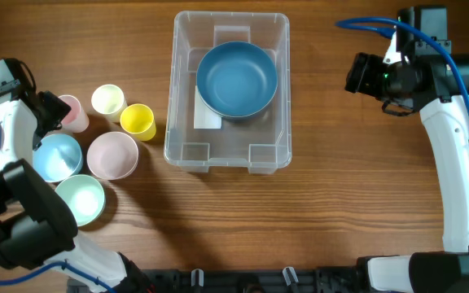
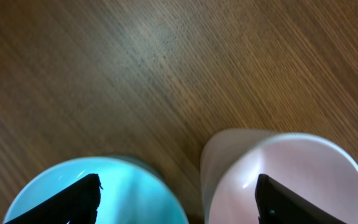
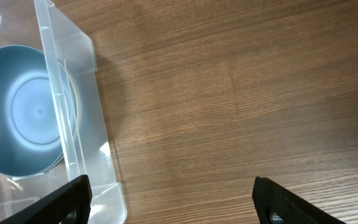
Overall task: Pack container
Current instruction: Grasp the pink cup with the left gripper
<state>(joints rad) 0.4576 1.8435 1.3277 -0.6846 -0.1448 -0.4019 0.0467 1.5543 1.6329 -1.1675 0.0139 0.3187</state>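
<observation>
The container (image 1: 218,155), a clear plastic bin, stands at the table's middle with a dark blue bowl (image 1: 236,79) inside it. My left gripper (image 1: 52,111) is at the far left, by a pink cup (image 1: 73,112). In the left wrist view it (image 2: 179,200) is open, one finger (image 2: 73,202) over a light blue bowl (image 2: 129,186), the other over the pink cup's (image 2: 291,168) mouth. My right gripper (image 1: 358,75) hangs open to the right of the container. Its wrist view shows the container's wall (image 3: 73,118), the bowl (image 3: 23,112) and bare wood between the fingers (image 3: 288,202).
Left of the container stand a cream cup (image 1: 107,99), a yellow cup (image 1: 138,120), a light blue bowl (image 1: 58,156), a pink bowl (image 1: 112,155) and a mint bowl (image 1: 81,199). A blue cable (image 1: 365,23) loops above the right arm.
</observation>
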